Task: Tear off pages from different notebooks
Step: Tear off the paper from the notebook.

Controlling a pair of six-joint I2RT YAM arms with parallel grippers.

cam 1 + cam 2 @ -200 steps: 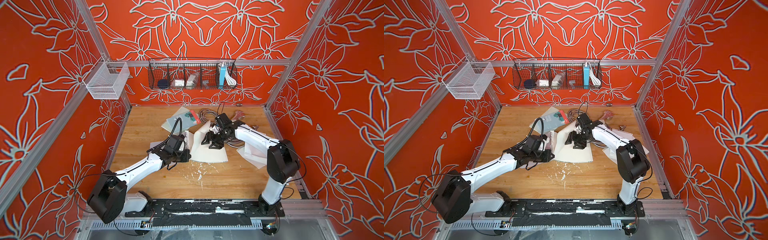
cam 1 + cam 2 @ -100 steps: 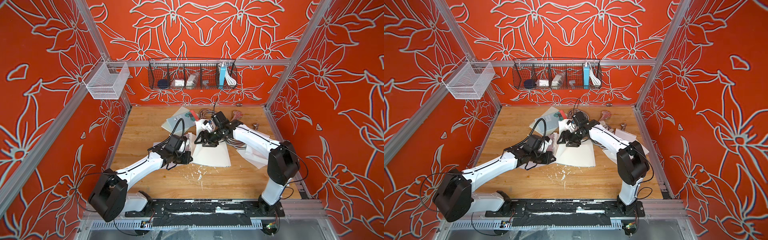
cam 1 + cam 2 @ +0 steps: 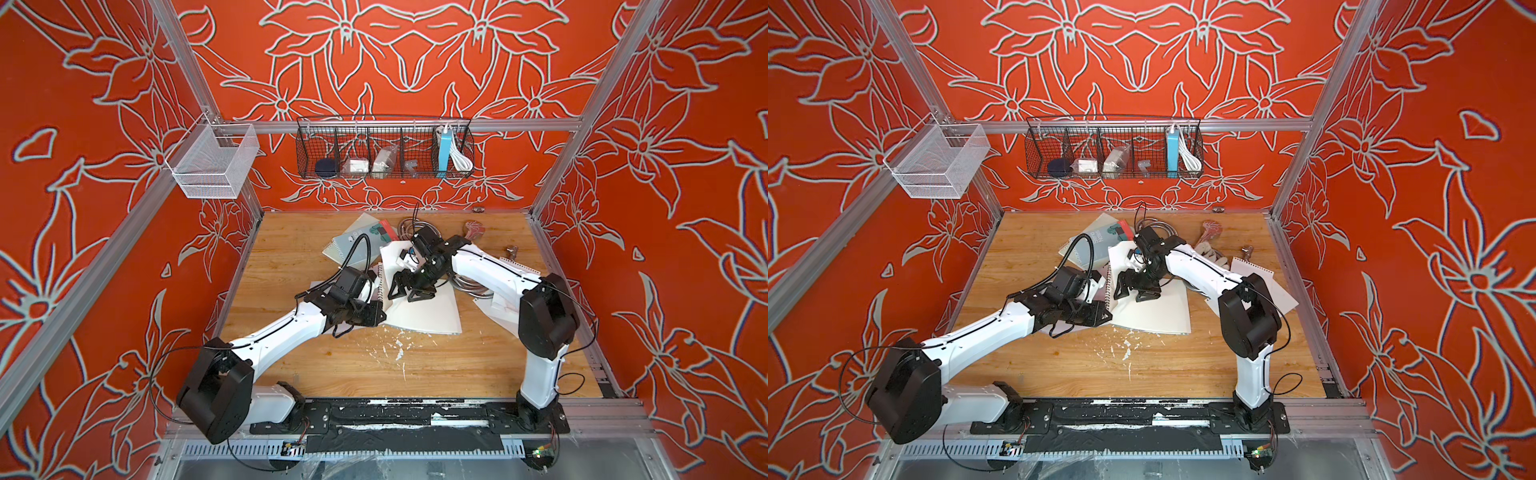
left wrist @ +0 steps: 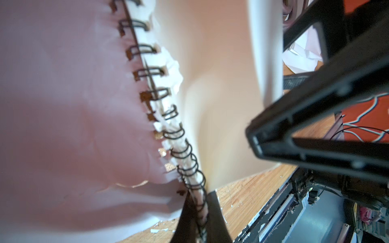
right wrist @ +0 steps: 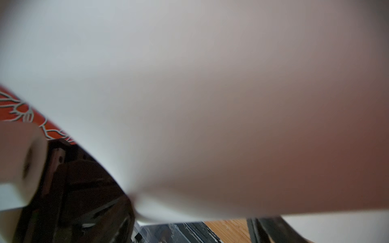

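Wood-plank counter (image 3: 478, 365), scuffed. Open notebook (image 3: 428, 311) lies flat mid-counter, smooth white sheet facing up. Its curled page (image 3: 392, 257) stands up at the far end and is a blur in the right wrist view. Loose pages (image 3: 1258, 270) with ragged punched edges lie at the right. Light blue Steno notebook (image 3: 353, 241) lies at the back. Left hand (image 3: 374, 311) is clenched on the open notebook's black wire spiral (image 4: 181, 147). Right hand (image 3: 409, 294) is released, jaws spread over the sheet. Paper scraps (image 3: 399, 353) lie in front.
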